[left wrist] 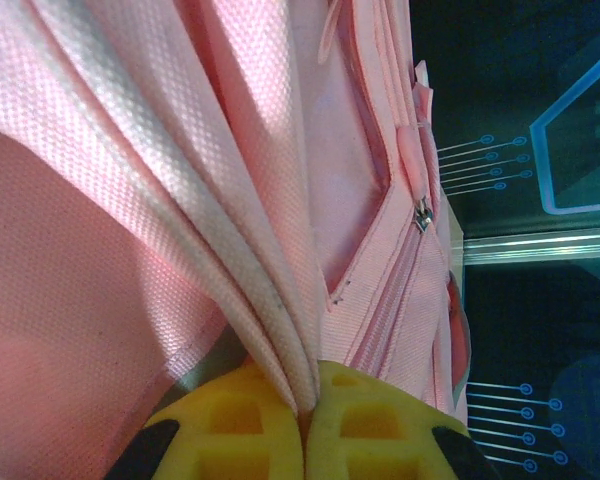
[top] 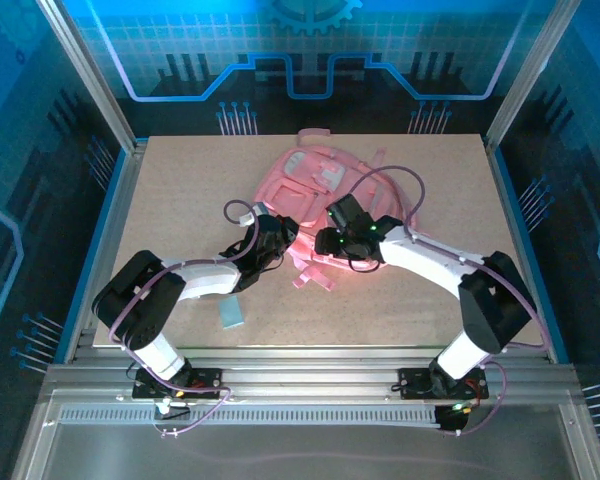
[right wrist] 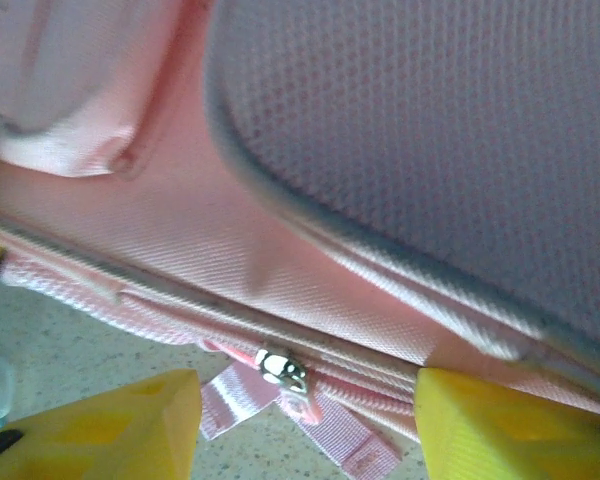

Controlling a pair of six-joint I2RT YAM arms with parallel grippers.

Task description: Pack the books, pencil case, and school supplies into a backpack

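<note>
The pink backpack lies flat at the middle back of the table. My left gripper is at its near left edge, its yellow fingers shut on a whitish-pink fold of the backpack. At the near edge, my right gripper is open; its yellow fingers stand apart on either side of a metal zip slider on the backpack, touching nothing. One of the school supplies, a pale blue flat rectangle, lies on the table near the left arm. The books and the pencil case are out of view.
Loose pink straps trail from the backpack toward the near edge. A second zip pull hangs on the backpack's side. Bare tabletop lies left, right and in front of the backpack, inside a metal frame.
</note>
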